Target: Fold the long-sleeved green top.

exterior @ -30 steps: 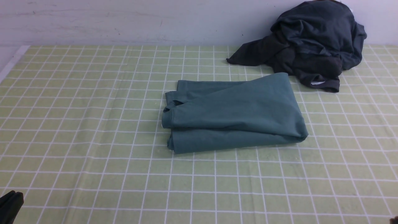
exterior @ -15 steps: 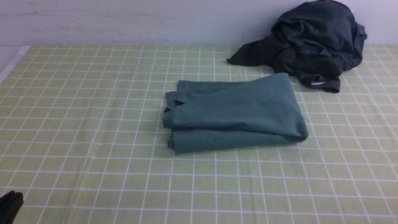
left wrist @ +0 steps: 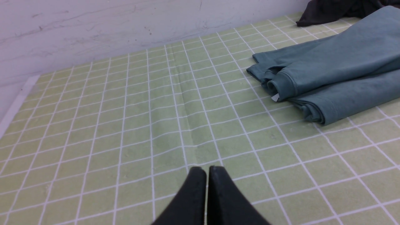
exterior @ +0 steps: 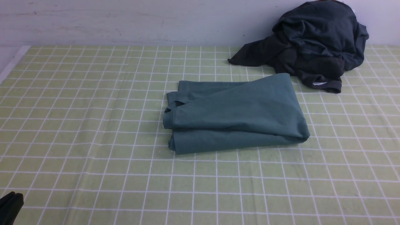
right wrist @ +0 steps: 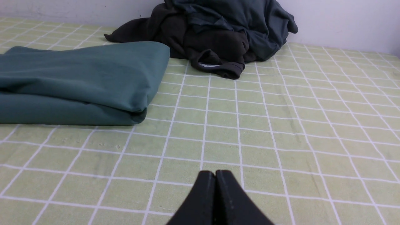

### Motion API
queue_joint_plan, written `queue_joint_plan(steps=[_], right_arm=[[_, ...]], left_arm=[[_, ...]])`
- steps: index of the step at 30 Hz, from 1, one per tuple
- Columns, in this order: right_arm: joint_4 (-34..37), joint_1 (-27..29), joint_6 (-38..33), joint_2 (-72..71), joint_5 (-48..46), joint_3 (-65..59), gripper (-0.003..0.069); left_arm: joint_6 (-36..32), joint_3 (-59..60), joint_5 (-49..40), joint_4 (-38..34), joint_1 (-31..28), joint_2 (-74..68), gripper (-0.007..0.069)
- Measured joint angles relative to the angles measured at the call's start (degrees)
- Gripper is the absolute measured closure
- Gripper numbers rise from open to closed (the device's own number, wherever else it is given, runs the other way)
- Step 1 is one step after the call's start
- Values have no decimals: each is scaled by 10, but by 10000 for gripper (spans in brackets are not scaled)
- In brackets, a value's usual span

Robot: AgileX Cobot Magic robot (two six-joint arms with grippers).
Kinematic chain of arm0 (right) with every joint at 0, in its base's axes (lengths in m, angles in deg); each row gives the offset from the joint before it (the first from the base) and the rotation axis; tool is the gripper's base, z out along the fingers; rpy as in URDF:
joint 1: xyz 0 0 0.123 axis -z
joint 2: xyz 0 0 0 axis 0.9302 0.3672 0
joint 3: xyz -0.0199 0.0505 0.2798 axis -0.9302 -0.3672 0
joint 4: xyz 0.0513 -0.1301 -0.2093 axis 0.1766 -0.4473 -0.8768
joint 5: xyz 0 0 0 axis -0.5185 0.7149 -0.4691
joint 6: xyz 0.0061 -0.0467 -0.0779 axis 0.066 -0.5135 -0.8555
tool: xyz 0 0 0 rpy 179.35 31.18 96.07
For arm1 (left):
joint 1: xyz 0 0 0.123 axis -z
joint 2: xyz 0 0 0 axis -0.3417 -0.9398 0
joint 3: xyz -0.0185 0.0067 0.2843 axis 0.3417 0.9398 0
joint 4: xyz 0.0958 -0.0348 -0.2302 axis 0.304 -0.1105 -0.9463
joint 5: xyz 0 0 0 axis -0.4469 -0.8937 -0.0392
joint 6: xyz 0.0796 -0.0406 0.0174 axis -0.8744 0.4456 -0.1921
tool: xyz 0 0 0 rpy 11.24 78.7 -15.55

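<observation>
Green checked tablecloth (exterior: 93, 125) runs right up to a scuffed pale wall (exterior: 125, 22), and on my feeds the green long-sleeved top (exterior: 234, 115) sits near the middle of it as a squarish folded bundle, well clear of both arms. My left gripper (left wrist: 207, 170) has its jaws pressed together with nothing between them, well above bare cloth on the near left, and my right gripper (right wrist: 215, 175) is the same deal on the near right, pinched closed on nothing. To me the fold looks pretty much done, so the risks are mostly about wrecking it. The top layer bulges at the right edge and a cuff (left wrist: 281, 86) with a little white tag (left wrist: 275, 97) pokes out on the left side, so if I go back in to tidy and snag only one layer, I reckon the whole stack could slide open. The dark garment pile (exterior: 315, 43) by the wall sits just beside the far right corner of the bundle, can't tell if they actually touch, and a sloppy reach over there might drag a dark sleeve onto the green one. The tablecloth also has a crease, so it could bunch if a fingertip scrapes it
</observation>
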Motion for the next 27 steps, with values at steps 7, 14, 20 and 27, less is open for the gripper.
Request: queue_joint_plan(steps=[7, 14, 20, 27], right_arm=[[0, 0, 0, 0, 0, 0, 672], [0, 0, 0, 0, -1, 0, 672], [1, 0, 0, 0, -1, 0, 672], [2, 0, 0, 0, -2, 0, 672]], left_arm=[[0, 0, 0, 0, 0, 0, 625], [0, 4, 2, 0, 0, 6, 625], [0, 58, 10, 3, -30, 65, 625], [5, 98, -13, -8, -65, 68, 625]])
